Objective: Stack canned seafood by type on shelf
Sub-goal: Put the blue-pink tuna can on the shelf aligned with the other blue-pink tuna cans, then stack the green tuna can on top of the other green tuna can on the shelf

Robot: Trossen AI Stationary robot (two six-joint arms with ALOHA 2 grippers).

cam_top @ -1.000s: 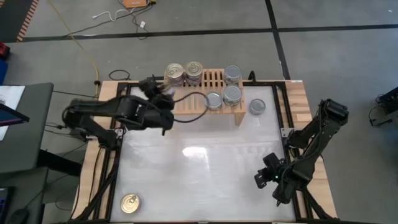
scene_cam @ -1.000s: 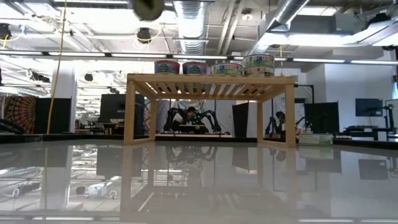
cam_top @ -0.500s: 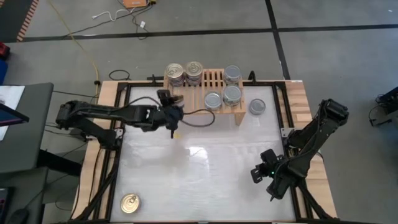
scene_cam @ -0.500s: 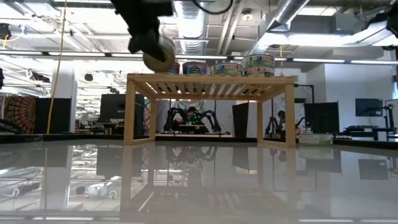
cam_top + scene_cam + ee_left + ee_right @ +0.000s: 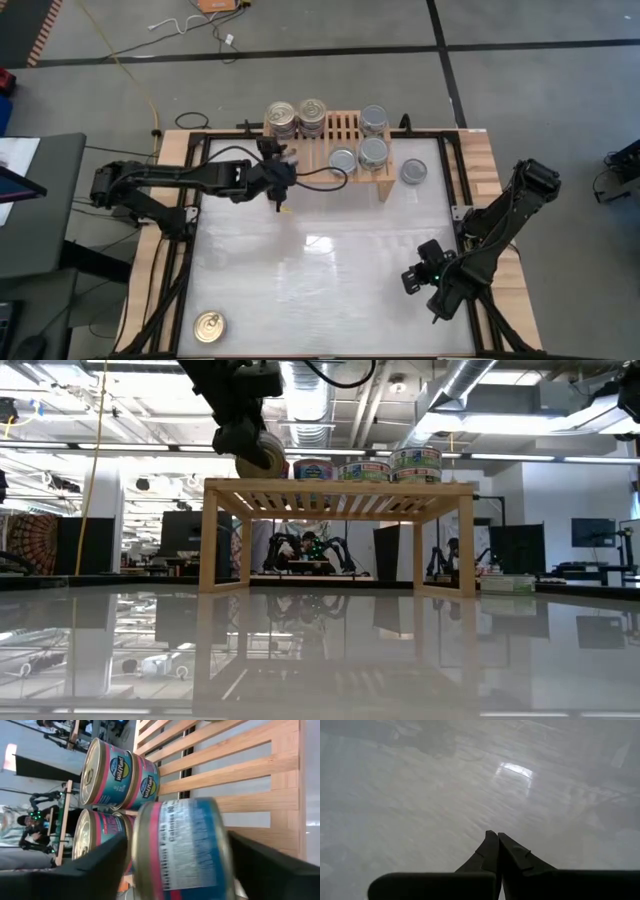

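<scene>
The light-wood shelf (image 5: 335,150) stands at the table's far edge. Two stacks of gold-topped cans (image 5: 117,775) sit on its left end, and silver-topped cans (image 5: 372,152) sit toward its right end. My left gripper (image 5: 283,168) hovers over the shelf's left front corner. A pink-and-blue can (image 5: 180,850) lies blurred and tilted between its open fingers, and in the low view this can (image 5: 262,452) is just above the shelf top. My right gripper (image 5: 494,836) is shut on nothing above the bare table at the near right (image 5: 412,282). My left gripper has one finger (image 5: 100,865) beside the can's gold-rimmed end and the other (image 5: 270,867) beside its opposite end. A narrow gap shows at the rim side. Whether either finger touches the can, I cannot tell. The gripper slants down toward the table's far edge.
One gold-topped can (image 5: 209,326) lies on the table near the front left corner. A silver-topped can (image 5: 413,172) sits just off the shelf's right end. The white table top (image 5: 330,270) stretches between the shelf and the near edge.
My left gripper has come down from high over the shelf's far left corner toward its left front corner, rolling as it went. The can came with it, dropping from the top of the low view almost to the shelf top, and it is tilted.
</scene>
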